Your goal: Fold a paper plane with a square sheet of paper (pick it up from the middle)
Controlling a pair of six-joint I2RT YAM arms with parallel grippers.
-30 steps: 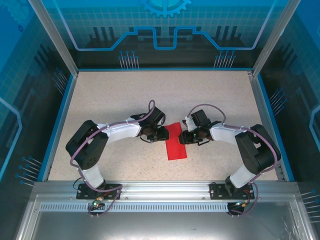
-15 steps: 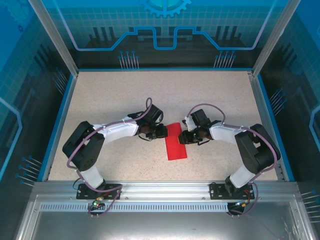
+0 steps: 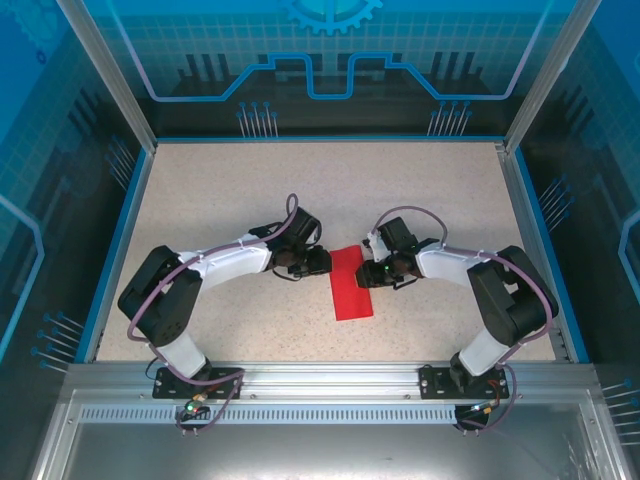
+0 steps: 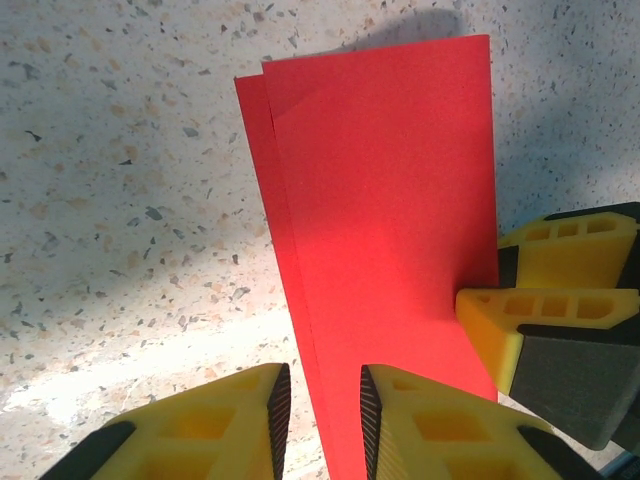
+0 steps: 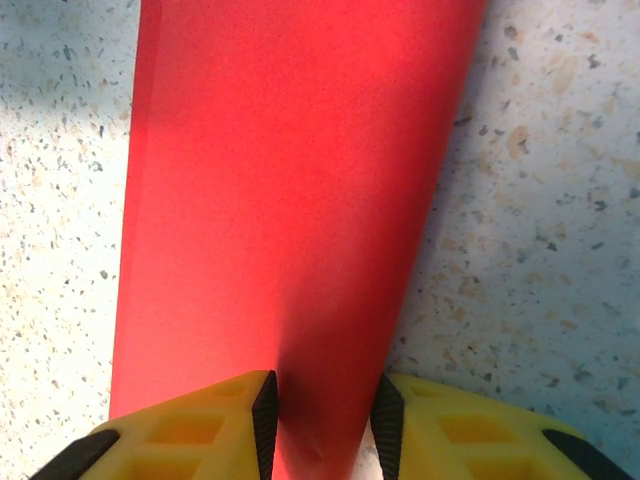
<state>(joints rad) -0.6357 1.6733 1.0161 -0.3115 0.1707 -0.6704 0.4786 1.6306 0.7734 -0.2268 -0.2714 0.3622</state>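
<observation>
Top external, square sheet of paper (image 3: 352, 285) (folded) between left claw (image 3: 327, 263), right claw (image 3: 367, 272).

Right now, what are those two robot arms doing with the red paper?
The square sheet of paper, already folded into a narrow strip, lies on the table. The left gripper and the right gripper are on either side of it, the left one raised above it and holding nothing, the right one with the paper's edge between its fingers. Whether the right one is pinching it, I can't tell.

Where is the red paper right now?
In the top view, the red paper lies in the middle of the table, between the left gripper and the right gripper, which flank its far end.
</observation>
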